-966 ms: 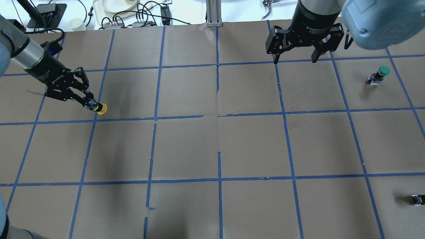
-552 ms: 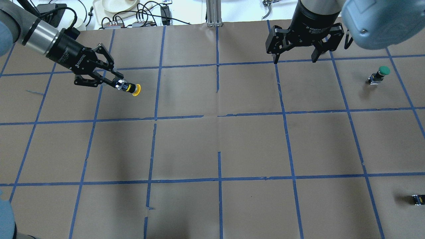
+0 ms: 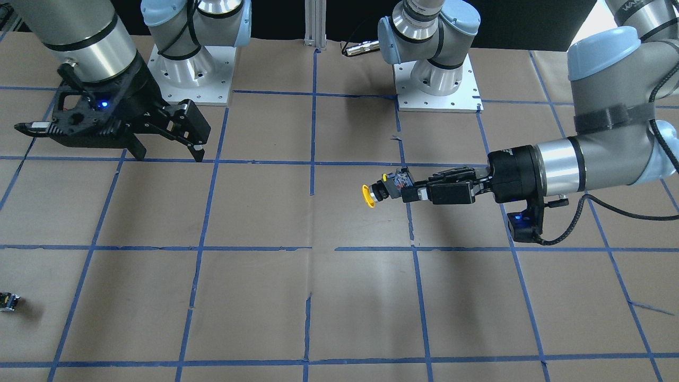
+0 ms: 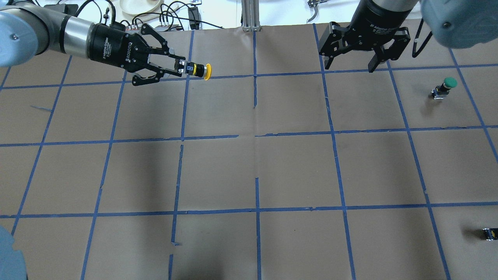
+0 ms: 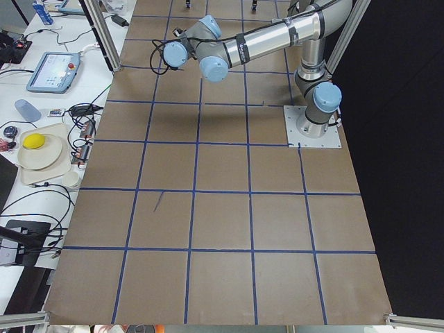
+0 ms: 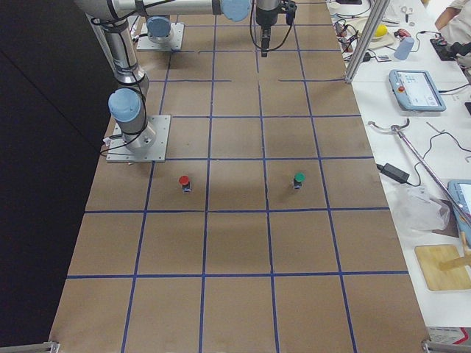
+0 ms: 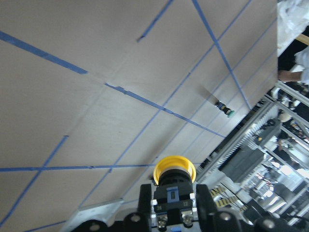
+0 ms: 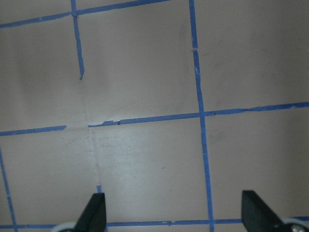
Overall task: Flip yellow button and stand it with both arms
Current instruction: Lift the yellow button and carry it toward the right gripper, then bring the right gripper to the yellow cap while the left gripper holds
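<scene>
The yellow button [image 4: 199, 70] is held sideways in the air by my left gripper [image 4: 184, 70], which is shut on its black body; the yellow cap [image 4: 208, 72] points toward the table's middle. It also shows in the front view [image 3: 377, 193] with the left gripper [image 3: 411, 191], and in the left wrist view [image 7: 174, 178], cap away from the camera. My right gripper [image 4: 352, 64] hangs open and empty over the far right of the table; it also shows in the front view [image 3: 170, 155], and its fingertips [image 8: 94, 212] show in the right wrist view.
A green-capped button [image 4: 444, 88] stands at the right, also in the right side view [image 6: 298, 180]. A red-capped button [image 6: 184, 182] stands near the right arm's base. Its black body shows at the near right edge. Cables and a plate lie beyond the far edge.
My left arm has lifted the yellow button and carried it up and to the right, toward the table's far middle, turning level. My right gripper has shifted slightly right.
</scene>
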`<state>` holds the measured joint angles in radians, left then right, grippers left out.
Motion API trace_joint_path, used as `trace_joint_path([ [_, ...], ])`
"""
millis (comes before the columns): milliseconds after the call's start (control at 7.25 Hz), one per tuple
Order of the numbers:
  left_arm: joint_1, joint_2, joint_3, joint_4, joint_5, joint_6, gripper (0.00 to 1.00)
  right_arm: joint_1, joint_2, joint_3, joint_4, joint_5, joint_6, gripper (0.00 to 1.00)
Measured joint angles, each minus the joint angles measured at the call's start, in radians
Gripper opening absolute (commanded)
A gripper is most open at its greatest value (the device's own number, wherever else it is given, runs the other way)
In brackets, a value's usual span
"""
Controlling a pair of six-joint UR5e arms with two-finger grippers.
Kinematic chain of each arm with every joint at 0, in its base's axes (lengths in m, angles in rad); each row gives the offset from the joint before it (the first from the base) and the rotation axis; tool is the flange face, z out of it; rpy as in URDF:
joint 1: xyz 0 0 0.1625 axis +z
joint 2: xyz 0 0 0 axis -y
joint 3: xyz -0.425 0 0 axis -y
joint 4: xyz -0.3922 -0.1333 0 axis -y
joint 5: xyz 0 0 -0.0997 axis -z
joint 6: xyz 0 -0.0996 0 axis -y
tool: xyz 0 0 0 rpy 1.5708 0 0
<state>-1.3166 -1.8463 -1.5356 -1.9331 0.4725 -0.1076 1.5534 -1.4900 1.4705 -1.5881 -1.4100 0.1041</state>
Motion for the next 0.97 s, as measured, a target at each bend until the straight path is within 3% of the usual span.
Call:
trace_joint_path([
  [138,-0.021,0.001,-0.001,-0.051,-0.093,-0.003,0.01,-0.067,-0.005,0.000,0.051,0.122,0.006,0.99],
  [552,-0.105,0.001,-0.026,-0.106,-0.302,-0.062,0.02,-0.244,-0.001,0.013,0.265,0.597,0.016,0.99],
  [966,-0.152,0.001,-0.092,-0.113,-0.488,-0.118,0.03,-0.260,0.012,0.076,0.331,0.930,0.019,0.99],
])
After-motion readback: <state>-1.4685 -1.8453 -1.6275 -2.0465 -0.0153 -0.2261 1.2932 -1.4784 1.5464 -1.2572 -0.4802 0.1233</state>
